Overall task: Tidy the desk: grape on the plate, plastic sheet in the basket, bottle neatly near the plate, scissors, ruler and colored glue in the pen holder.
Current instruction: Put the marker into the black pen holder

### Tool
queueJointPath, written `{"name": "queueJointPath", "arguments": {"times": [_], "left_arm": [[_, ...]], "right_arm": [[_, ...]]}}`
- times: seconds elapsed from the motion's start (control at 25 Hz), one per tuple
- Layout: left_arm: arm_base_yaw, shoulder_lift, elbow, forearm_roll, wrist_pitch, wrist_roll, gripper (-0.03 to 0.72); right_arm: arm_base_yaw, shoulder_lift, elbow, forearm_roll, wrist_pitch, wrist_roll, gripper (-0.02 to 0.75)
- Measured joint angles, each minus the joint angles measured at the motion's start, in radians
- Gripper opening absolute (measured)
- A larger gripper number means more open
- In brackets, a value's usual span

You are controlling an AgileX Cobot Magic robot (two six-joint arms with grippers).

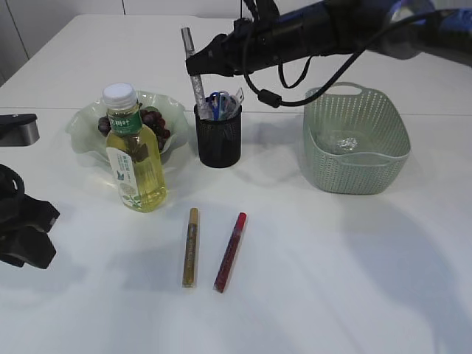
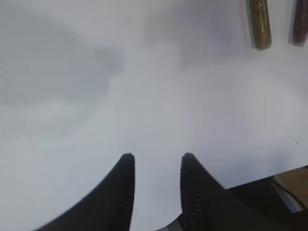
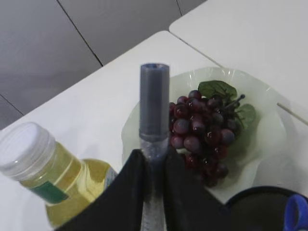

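Note:
My right gripper (image 1: 199, 65) (image 3: 154, 161) is shut on a silver glitter glue pen (image 1: 193, 68) (image 3: 154, 98), held upright with its lower end over the black mesh pen holder (image 1: 218, 138). Blue-handled scissors (image 1: 216, 103) and a clear ruler (image 1: 237, 97) stand in the holder. Gold glue (image 1: 191, 247) (image 2: 260, 21) and red glue (image 1: 230, 251) (image 2: 301, 21) lie on the table in front. Grapes (image 3: 202, 122) sit on the pale green plate (image 1: 85, 125) (image 3: 262, 144). The bottle (image 1: 135, 158) (image 3: 43, 163) stands upright before the plate. The plastic sheet (image 1: 344, 141) lies in the basket (image 1: 356, 166). My left gripper (image 2: 156, 156) hangs open over bare table.
The left arm (image 1: 22, 228) sits low at the table's left edge. The right arm (image 1: 332, 29) and its cables stretch over the basket and the pen holder. White tabletop surrounds the two glue pens.

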Motion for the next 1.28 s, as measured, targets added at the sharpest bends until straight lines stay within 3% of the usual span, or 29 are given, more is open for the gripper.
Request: {"name": "queueJointPath", "arguments": {"times": [0.24,0.44,0.68,0.88,1.04,1.28], "left_arm": [[0.0,0.0,0.0,-0.025,0.014,0.0,0.238],[0.0,0.0,0.0,-0.03,0.023,0.0,0.239],[0.0,0.0,0.0,-0.03,0.025,0.0,0.238],[0.0,0.0,0.0,-0.031,0.025,0.0,0.238],[0.0,0.0,0.0,-0.031,0.025,0.0,0.239],[0.0,0.0,0.0,-0.032,0.025,0.0,0.239]], "right_arm": [[-0.012,0.108,-0.012,0.289,-0.006,-0.239,0.108],[-0.028,0.123,-0.033,0.396,0.0,-0.335,0.108],[-0.053,0.123,-0.06,0.399,0.003,-0.404,0.108],[-0.057,0.123,-0.061,0.262,0.005,-0.415,0.108],[-0.057,0.123,-0.061,0.225,0.011,-0.417,0.123],[-0.057,0.123,-0.061,0.2,0.016,-0.417,0.284]]}}
